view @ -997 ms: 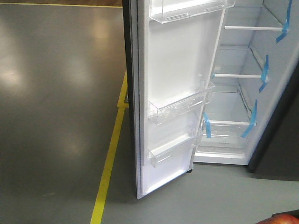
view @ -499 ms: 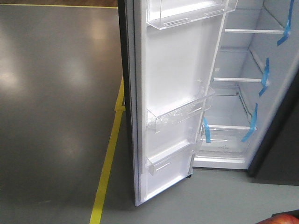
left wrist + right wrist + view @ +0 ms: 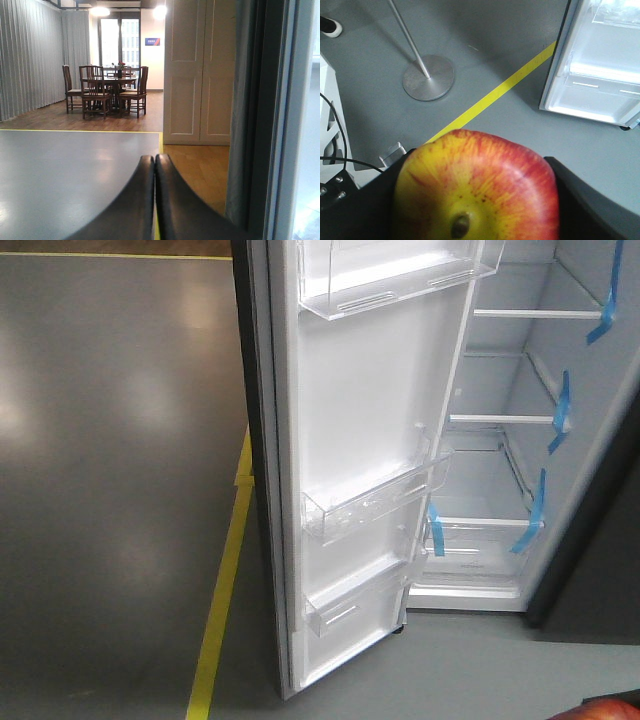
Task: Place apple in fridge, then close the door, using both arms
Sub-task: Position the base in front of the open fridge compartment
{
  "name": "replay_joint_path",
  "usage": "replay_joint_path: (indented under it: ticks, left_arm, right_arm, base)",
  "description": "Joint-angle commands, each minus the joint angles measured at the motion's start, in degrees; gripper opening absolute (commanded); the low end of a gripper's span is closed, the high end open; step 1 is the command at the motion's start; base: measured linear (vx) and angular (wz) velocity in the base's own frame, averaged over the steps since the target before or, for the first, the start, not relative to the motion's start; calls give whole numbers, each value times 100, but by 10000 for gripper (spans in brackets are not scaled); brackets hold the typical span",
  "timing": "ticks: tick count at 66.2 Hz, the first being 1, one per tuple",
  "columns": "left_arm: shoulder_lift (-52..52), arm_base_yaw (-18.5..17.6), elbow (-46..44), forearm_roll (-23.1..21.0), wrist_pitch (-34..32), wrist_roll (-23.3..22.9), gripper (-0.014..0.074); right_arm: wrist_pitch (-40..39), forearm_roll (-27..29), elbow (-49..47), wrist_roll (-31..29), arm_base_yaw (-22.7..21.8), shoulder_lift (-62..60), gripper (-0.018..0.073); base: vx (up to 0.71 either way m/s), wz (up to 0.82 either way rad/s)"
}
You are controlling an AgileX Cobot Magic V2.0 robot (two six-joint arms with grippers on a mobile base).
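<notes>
Front-facing view shows door (image 3: 370,470) further left than before; right pincer (image 3: 476,202) clasps apple (image 3: 480,175), left pincer (image 3: 154,167) closed.

Glossy apple (image 3: 480,190), clear plastic bins (image 3: 372,504), sheeny grey floor (image 3: 120,490)

The apple (image 3: 475,190) is red streaked over yellow, yellower toward its brown stem pit. The right gripper's fingers (image 3: 585,200) either side of it are matte black, as is the left gripper (image 3: 154,162). The door (image 3: 370,420) is white inside with a dark grey outer edge; its bins (image 3: 375,505) are clear. The fridge (image 3: 500,370) interior is white, with bright blue tape strips (image 3: 560,410) on its right. The floor (image 3: 110,490) is glossy grey, crossed by a yellow line (image 3: 225,590). Far off are brown wooden boards (image 3: 200,165), dark brown chairs (image 3: 135,90), grey pleated curtains (image 3: 30,60) and white panelled cupboard doors (image 3: 200,70).
</notes>
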Motion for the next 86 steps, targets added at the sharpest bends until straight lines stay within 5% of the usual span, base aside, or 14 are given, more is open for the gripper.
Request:
replay_joint_path:
  ticks: [1,86]
  left_arm:
    - [-82,-31,165,-3,-418,-60,-6]
    - [-82,-31,165,-3,-418,-60,-6]
  right_arm:
    - [-309,102,-142,-52,-7,11,151]
    - [-309,102,-142,-52,-7,11,151]
  base:
    - [8,-5]
    - [5,-2]
